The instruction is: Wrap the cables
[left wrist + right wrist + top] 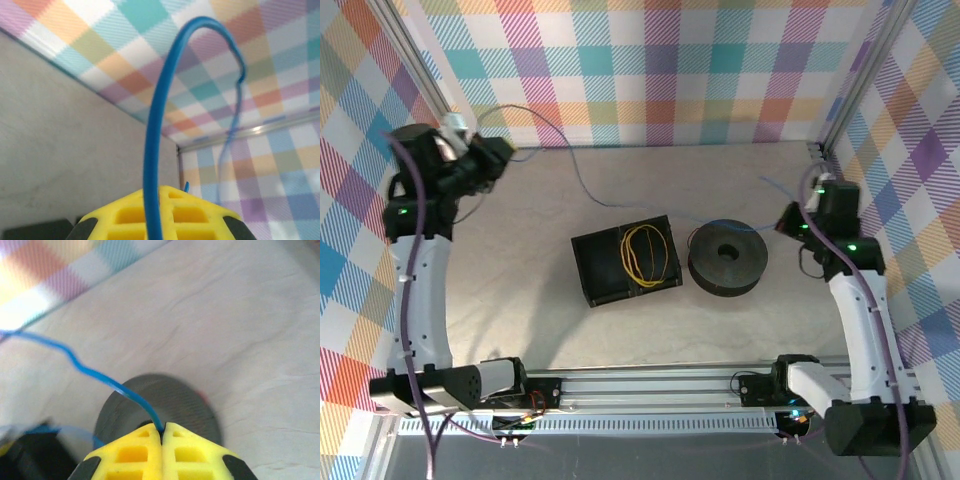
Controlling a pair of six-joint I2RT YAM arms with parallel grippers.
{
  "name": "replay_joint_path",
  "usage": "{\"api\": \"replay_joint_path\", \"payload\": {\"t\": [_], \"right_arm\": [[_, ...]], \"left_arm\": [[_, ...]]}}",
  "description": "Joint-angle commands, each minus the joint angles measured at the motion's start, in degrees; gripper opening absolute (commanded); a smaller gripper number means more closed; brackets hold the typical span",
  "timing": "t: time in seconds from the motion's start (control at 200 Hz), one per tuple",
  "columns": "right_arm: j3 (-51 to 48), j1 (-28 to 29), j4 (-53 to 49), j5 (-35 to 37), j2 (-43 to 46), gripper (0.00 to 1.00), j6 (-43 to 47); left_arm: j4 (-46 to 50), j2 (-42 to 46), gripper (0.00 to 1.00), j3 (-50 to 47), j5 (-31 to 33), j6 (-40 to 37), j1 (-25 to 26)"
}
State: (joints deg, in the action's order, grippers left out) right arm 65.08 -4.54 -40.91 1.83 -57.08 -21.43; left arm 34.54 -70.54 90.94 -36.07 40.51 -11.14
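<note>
**Q:** Where is the blue cable?
**A:** It stretches across the table. The left gripper is clamped on it near the back-left corner. The right gripper has its jaws pinched together on it, just beside the black spool.
**Q:** Any other cables?
**A:** A yellow cable lies coiled inside the black box.

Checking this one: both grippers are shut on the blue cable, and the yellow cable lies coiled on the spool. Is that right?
Not quite. The yellow cable lies coiled in the box, beside the spool, not on it; the top view shows this. The rest holds: the left gripper and right gripper are both shut on the blue cable.
</note>
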Motion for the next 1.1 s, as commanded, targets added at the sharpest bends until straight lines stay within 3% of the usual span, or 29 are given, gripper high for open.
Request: {"api": "replay_joint_path", "payload": {"t": [0.0, 0.085, 0.22, 0.3, 0.46, 0.625, 0.735, 0.815, 0.855, 1.005, 1.095], "right_arm": [[2.24, -10.77, -1.4, -1.92, 2.48, 0.0, -0.5], [2.6, -18.36, -0.09, -7.64, 2.12, 0.0, -1.94], [2.78, -20.34, 3.44, -17.68, -1.71, 0.0, -4.7], [1.71, -19.99, 5.38, -21.18, -3.91, 0.0, -5.49], [-0.39, -19.8, 4.78, -19.78, -7.41, 0.0, -2.85], [-3.29, -19.98, 5.05, -13.03, -10.07, 0.0, -1.82], [-2.77, -20.84, 4.59, -9.89, -11.93, 0.0, -1.64], [-2.45, -21.08, 4.21, -11.09, -12.01, 0.42, -1.7], [-2.33, -21.13, 3.88, -12.81, -11.58, 0.58, -1.67], [-1.8, -20.91, 1.85, -19.65, -6.68, 0.93, -1.51], [-1.22, -20.96, -0.29, -23.61, -4.84, 0.99, -0.82]], "left_arm": [[2.24, 1.28, 0.0, 1.32, -13.94, -1.84, -7.73], [1.93, -0.16, 0.0, 1.41, -18.28, -3.3, -8.56], [-0.65, -0.33, 0.0, -2.8, -11.89, -2.34, -5.8], [-0.54, -1.74, 0.0, -3.64, -7.4, -3.83, 0.24], [3.43, -5.24, 0.0, -3.48, 2.88, -9.82, 13.42], [3.84, -12.75, 0.0, -1.63, 12.92, -12.19, 27.68], [3.33, -21.99, 0.0, 4.95, 17.96, -13.08, 37.22], [2.36, -28.79, 0.0, 11.19, 20.73, -13.29, 42.81], [1.82, -31.98, 0.0, 13.94, 21.74, -13.12, 44.77], [-1.87, -40.84, 0.0, 21.75, 22.32, -11.17, 47.96], [-2.38, -44.8, 0.0, 26.36, 22.57, -10.45, 48.23]]}}
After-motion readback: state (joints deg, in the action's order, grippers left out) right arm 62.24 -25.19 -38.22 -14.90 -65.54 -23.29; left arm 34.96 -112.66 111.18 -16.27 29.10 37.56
